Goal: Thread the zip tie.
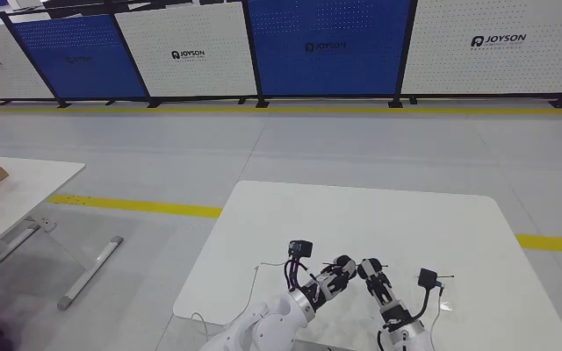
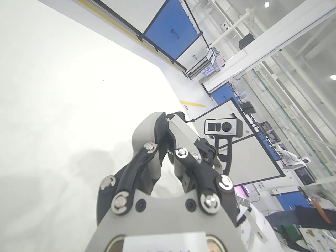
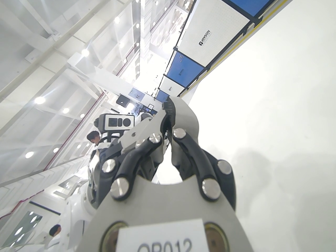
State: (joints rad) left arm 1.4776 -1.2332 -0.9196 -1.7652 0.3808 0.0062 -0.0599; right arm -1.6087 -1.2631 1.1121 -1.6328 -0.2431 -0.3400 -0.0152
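My left hand (image 2: 164,116) and right hand (image 3: 167,106) hang tip to tip over the near part of the white table (image 1: 369,211), both clenched. A thin black strand, which I take for the zip tie (image 2: 188,119), sticks out just beside the right hand's tip, its length pointing away from the left. I cannot tell which hand pinches it.

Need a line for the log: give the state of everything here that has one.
Left gripper: shut, tip close beside the other gripper's tip.
Right gripper: shut, raised over the table.
Zip tie: too small to tell whether it is threaded.
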